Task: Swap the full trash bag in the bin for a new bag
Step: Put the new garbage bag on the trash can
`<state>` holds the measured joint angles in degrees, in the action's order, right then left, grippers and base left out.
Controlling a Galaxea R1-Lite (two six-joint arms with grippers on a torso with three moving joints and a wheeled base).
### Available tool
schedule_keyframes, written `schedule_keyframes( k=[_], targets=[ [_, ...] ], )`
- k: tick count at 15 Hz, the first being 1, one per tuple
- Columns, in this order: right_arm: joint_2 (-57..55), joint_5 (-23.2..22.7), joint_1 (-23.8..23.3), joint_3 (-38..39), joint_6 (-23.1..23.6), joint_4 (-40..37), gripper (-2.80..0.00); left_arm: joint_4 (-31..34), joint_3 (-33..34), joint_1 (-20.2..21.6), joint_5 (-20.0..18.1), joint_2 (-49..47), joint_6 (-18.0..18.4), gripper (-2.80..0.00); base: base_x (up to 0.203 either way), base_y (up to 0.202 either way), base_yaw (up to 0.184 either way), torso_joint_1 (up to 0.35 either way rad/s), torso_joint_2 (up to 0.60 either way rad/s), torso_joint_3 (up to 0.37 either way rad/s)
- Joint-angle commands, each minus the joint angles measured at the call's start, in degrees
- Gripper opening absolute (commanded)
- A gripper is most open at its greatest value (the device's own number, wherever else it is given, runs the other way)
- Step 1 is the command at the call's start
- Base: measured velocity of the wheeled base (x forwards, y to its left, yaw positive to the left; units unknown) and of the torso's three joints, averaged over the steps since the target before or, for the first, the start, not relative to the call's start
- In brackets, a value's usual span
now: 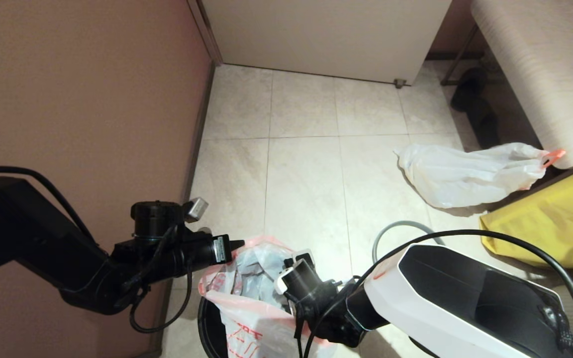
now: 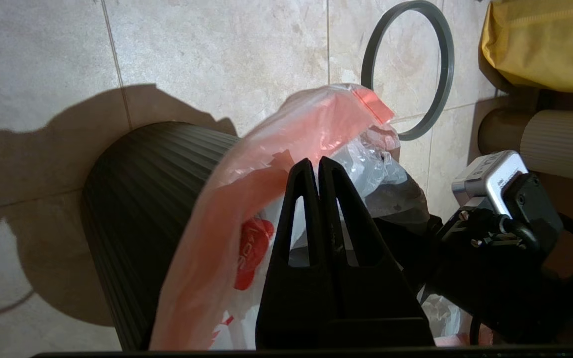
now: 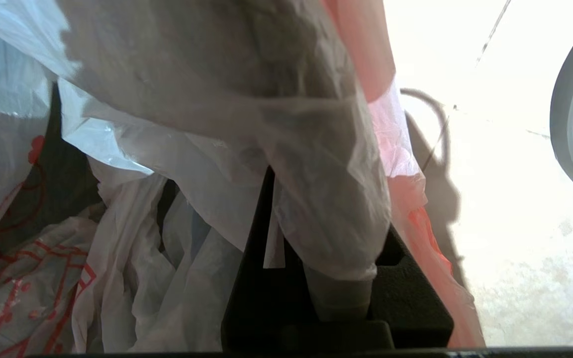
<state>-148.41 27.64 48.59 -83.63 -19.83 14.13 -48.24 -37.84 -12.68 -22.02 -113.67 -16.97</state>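
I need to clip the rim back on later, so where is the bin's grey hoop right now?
In the head view the grey hoop lies flat on the floor tiles, right of the bin, between the right arm and the yellow bag.

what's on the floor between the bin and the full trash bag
In the head view, only bare tile and part of the loose grey hoop lie between the bin and the full trash bag.
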Motion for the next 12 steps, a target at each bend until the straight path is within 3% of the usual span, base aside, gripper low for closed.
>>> schedule_keyframes(
  k=[1, 9, 12],
  targets=[
    [-1.62, -0.04, 0.01, 0.04, -0.12, 0.72, -2.80, -0.24, -0.13, 0.08, -0.13, -1.24, 0.00, -2.80, 0.000, 0.000, 0.000, 0.000, 0.00, 0.000],
    [-1.41, -0.04, 0.06, -0.04, -0.20, 0.81, -2.80, 2.05, -0.21, -0.70, 1.10, -4.06, 3.95, -2.80, 0.000, 0.000, 0.000, 0.000, 0.00, 0.000],
    [-1.02, -0.04, 0.19, -0.04, -0.20, 0.81, -2.80, -5.09, -0.84, 0.87, 4.11, -6.53, 3.85, -2.80, 0.000, 0.000, 0.000, 0.000, 0.00, 0.000]
  ],
)
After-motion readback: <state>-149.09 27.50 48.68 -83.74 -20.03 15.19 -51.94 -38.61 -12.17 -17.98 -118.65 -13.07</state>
